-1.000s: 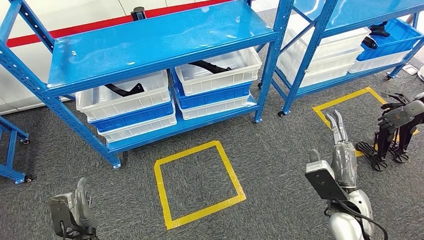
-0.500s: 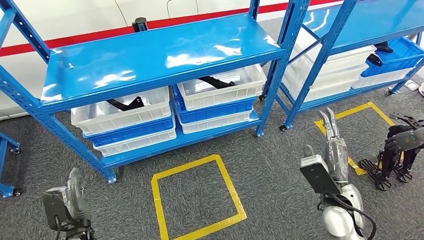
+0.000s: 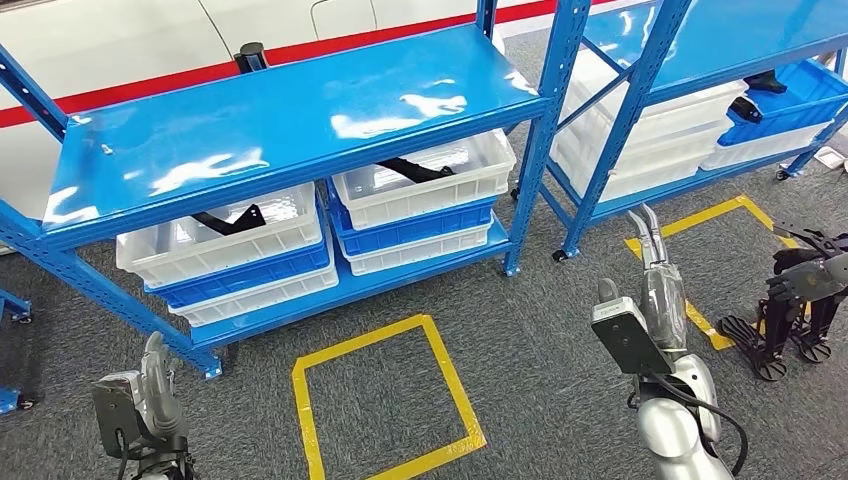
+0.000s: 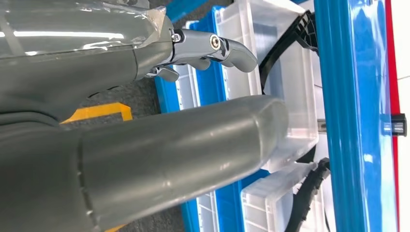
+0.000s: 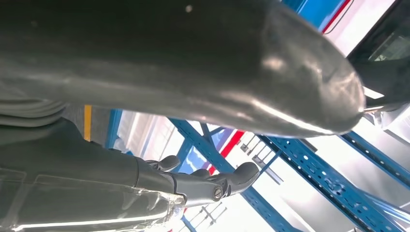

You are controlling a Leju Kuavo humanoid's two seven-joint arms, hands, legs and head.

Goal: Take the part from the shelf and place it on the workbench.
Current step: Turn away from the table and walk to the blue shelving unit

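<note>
Head view: blue shelf (image 3: 300,110) ahead, w/ white bins stacked on blue ones on its lower level. Black part (image 3: 228,220) lies in the left white bin (image 3: 215,240); a second black part (image 3: 412,168) lies in the right white bin (image 3: 420,185). Yellow tape square (image 3: 385,400) on the grey carpet in front of the shelf. Left robot hand (image 3: 155,385) low at the near left, well apart from the shelf, holding nothing. Right robot hand (image 3: 655,270) raised over the carpet, fingers extended & apart, released, nothing in it. Second blue shelf (image 3: 720,40) to the right, more bins on it. Dark stand (image 3: 790,310) on the far right.

Left wrist view: left robot hand's thumb & fingers (image 4: 217,48) spread, empty; bins & black parts beyond.

Right wrist view: right robot hand's fingers (image 5: 212,186) apart, empty, blue shelf posts behind.
</note>
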